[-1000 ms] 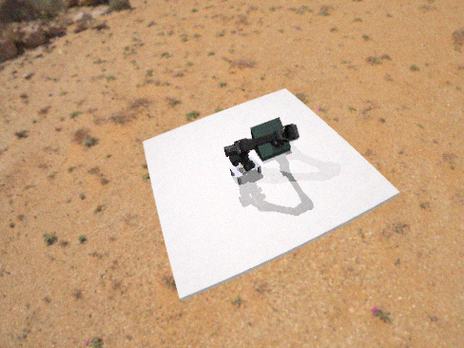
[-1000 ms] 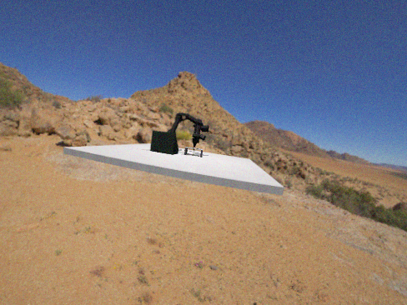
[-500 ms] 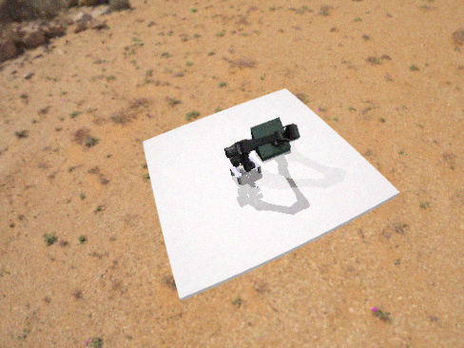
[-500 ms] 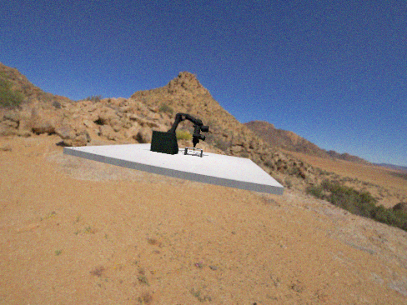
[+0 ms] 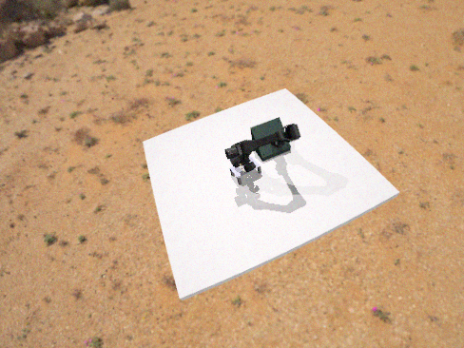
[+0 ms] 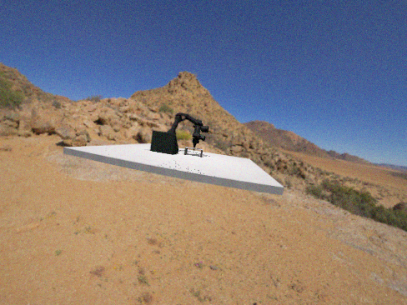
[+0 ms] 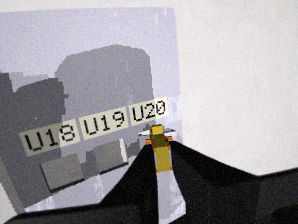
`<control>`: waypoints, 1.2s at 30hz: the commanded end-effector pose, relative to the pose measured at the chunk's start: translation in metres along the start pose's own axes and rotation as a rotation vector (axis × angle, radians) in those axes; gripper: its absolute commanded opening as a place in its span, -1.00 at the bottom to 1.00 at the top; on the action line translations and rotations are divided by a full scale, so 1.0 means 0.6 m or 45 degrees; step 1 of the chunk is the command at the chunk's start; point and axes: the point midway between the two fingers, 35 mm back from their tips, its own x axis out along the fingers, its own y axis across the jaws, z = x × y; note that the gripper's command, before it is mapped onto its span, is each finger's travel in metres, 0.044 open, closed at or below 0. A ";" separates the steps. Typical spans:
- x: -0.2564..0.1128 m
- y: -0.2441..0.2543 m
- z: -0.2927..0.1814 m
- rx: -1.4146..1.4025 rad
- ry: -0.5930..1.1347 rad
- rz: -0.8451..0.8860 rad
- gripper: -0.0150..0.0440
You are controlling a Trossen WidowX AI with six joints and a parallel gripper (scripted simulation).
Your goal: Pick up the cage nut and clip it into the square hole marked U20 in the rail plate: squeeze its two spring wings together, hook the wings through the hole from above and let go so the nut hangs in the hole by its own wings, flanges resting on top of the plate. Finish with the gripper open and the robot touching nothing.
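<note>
Between the fingertips of the tool, at the near end of the wrist view, the cage nut is gripped. The fingers are closed on its sides, presumably so that the spring wings are squeezed narrow enough to pass through the hole. Thin pale tabs are seen sticking out by the fingertips (these may be the flanges, meant to be caught by the plate's top).

Just beyond the tips, the U20 label is seen on the rail plate. The hole it marks is mostly hidden by nut and fingers, so whether the wings have been entered cannot be told. To the side of the tool, the square holes under U19 and U18 are left uncovered.

Below the tool, the plate is held above the desk on legs, probably so that room is left for wings underneath. Farthest back, the arm is carried by a dark base block. Alignment should be checked before release, since the nut could be tipped by an early opening.
</note>
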 end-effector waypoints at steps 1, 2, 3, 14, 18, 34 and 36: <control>0.000 0.000 0.001 0.005 -0.003 -0.015 -0.41; 0.000 0.000 0.001 0.005 -0.003 -0.015 -0.41; 0.000 0.000 0.001 0.005 -0.003 -0.016 -0.41; 0.000 0.003 0.001 0.005 -0.003 -0.024 -0.41; 0.000 0.004 0.001 0.006 -0.003 -0.035 -0.41; -0.001 0.007 0.001 0.006 -0.003 -0.058 -0.41; -0.001 0.007 0.001 0.006 -0.003 -0.059 -0.41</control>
